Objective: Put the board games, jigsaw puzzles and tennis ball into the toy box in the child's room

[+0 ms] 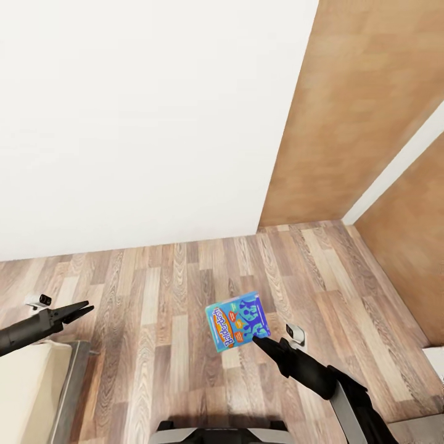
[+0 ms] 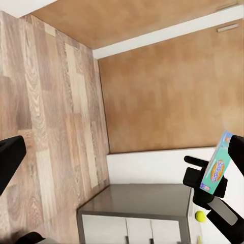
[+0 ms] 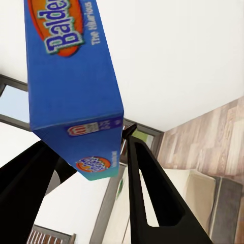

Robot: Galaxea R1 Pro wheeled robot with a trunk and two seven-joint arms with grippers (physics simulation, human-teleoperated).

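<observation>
- While I'm in transit, the right pincer pinches a blue Balderdash board game by its lower edge, box upright and tilted, carried over the wood plank floor.
- Step in hand, as I judge it: carry the box to the toy box. Drive slowly and avoid jerking the arm; the edge grip looks thin and could slip.
- In the right wrist view, the fingers are pressed on the box, one each side.
- Left pincer: open, holding nothing.
- Bed corner sits under the left arm.
- A tennis ball shows in the left wrist view; I can't tell what it rests on.
</observation>
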